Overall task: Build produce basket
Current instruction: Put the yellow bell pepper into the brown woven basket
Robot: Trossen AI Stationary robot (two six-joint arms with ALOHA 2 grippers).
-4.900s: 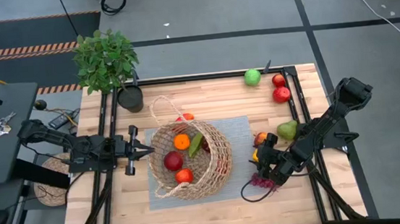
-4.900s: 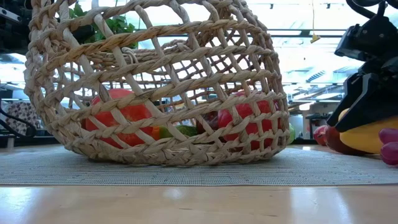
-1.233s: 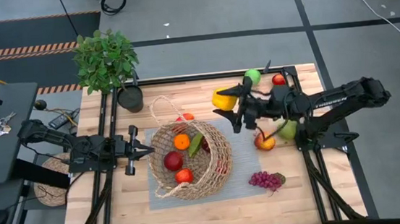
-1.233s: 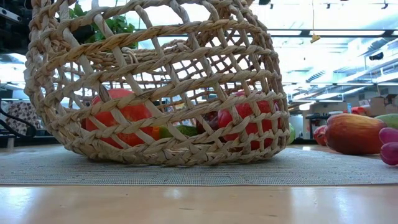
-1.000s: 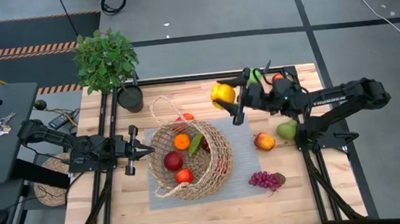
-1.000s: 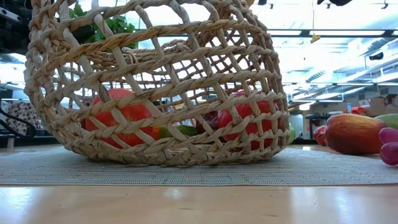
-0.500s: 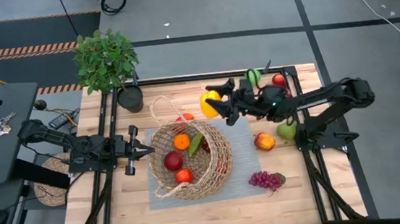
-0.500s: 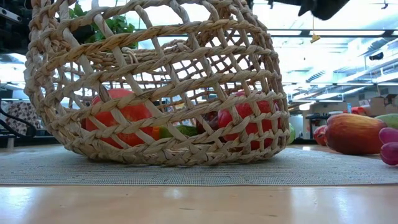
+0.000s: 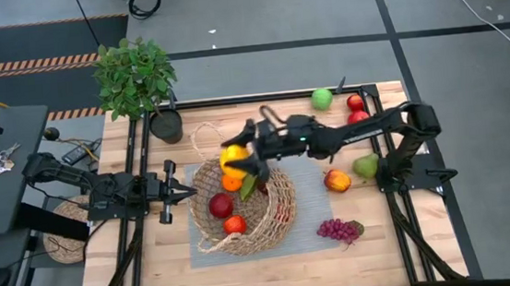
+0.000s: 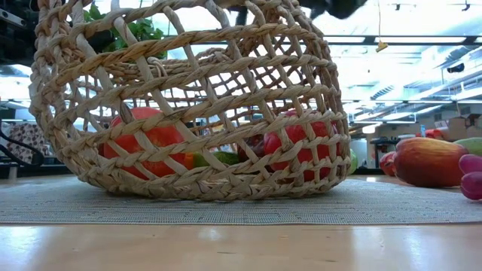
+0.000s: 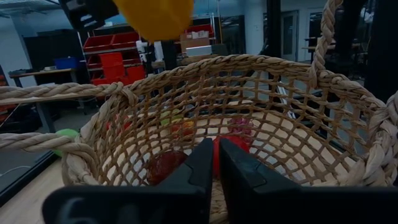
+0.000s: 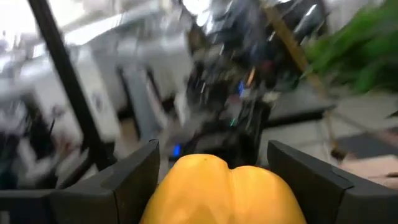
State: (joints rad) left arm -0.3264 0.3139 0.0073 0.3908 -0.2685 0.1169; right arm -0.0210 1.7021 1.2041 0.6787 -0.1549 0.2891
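Above table, right end effector point(image 9: 241, 160) holds yellow piece point(image 9: 234, 153) over basket point(image 9: 280, 217).

A: Surface? 
B: Light wooden desk point(image 9: 155, 272), black rails around it. A grey mat point(image 9: 306, 171) lies flat in the middle.

A: On the mat? 
B: The wicker basket point(image 9: 275, 217), standing upright. A red-yellow apple point(image 9: 337, 181) sits at the mat's right edge.

A: On bare wood? 
B: Purple grapes point(image 9: 339, 231) near the front right, just off the mat. A green pear point(image 9: 366, 165) right of the apple. At the far right corner, a green apple point(image 9: 322, 98) and two red apples point(image 9: 357, 109) close together. A potted plant point(image 9: 136, 79) at the far left corner.
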